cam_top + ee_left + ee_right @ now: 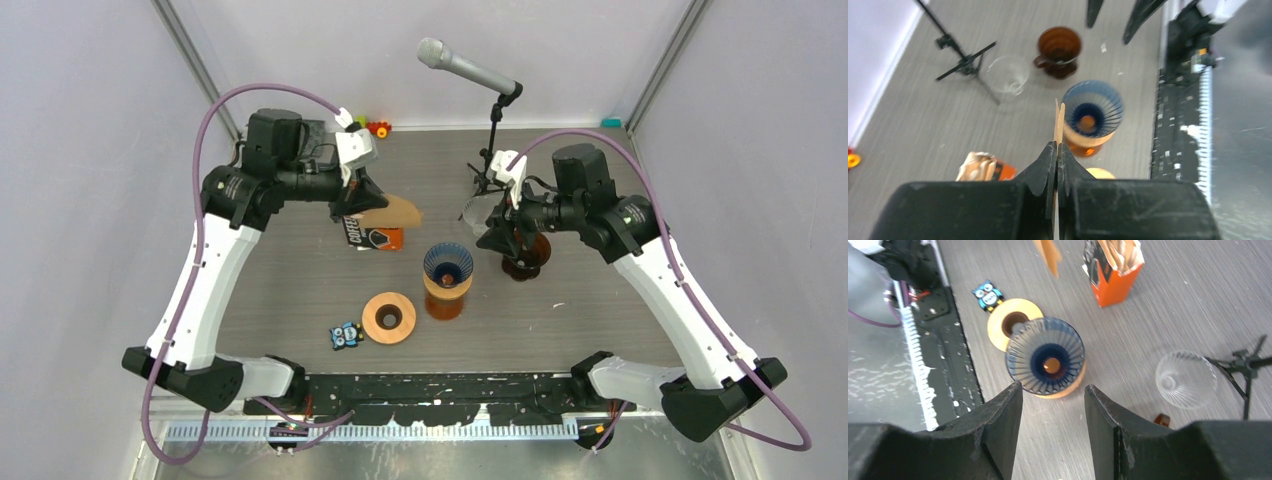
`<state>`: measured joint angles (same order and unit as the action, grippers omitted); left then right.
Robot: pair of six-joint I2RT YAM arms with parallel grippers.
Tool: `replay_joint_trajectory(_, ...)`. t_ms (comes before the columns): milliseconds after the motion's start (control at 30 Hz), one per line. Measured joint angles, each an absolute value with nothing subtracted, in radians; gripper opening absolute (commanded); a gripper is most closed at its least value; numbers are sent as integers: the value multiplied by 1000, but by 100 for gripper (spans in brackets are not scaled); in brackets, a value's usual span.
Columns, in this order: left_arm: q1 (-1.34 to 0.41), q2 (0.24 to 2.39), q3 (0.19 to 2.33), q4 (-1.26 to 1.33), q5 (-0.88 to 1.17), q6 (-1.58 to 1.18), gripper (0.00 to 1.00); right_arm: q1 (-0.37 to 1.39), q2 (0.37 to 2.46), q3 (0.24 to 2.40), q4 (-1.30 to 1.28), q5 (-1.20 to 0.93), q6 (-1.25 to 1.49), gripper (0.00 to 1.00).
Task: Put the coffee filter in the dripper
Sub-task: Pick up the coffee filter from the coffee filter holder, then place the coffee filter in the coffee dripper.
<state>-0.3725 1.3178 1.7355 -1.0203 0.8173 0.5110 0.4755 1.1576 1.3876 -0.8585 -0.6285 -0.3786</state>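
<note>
My left gripper (368,205) is shut on a brown paper coffee filter (395,212), held in the air above the orange filter box (375,238). In the left wrist view the filter (1059,122) shows edge-on between the closed fingers, next to the dripper. The blue ribbed dripper (448,264) sits on an amber base at the table's centre; it also shows in the left wrist view (1093,112) and the right wrist view (1045,360). My right gripper (1053,390) is open and empty, hovering right of the dripper (495,235).
A wooden ring (388,318) and a small owl figure (346,336) lie in front of the dripper. An amber glass dripper (525,258) and a clear glass dripper (1186,378) stand at the right. A microphone stand (492,150) is at the back.
</note>
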Motion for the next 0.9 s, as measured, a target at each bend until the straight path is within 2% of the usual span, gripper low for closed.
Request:
replay_joint_trajectory(200, -427, 1298, 1671, -905, 986, 390, 0, 476, 1169, 1405, -820, -773, -335, 48)
replay_joint_trajectory(500, -537, 1288, 1538, -724, 1036, 219, 0, 476, 1154, 1385, -760, -852, -293, 38)
replay_joint_trajectory(767, -542, 1282, 1455, -550, 1039, 47, 0, 442, 1059, 1289, -704, -892, -251, 38)
replay_joint_trajectory(900, -542, 1271, 1415, -494, 1037, -6, 0, 424, 1053, 1268, -681, -915, -232, 44)
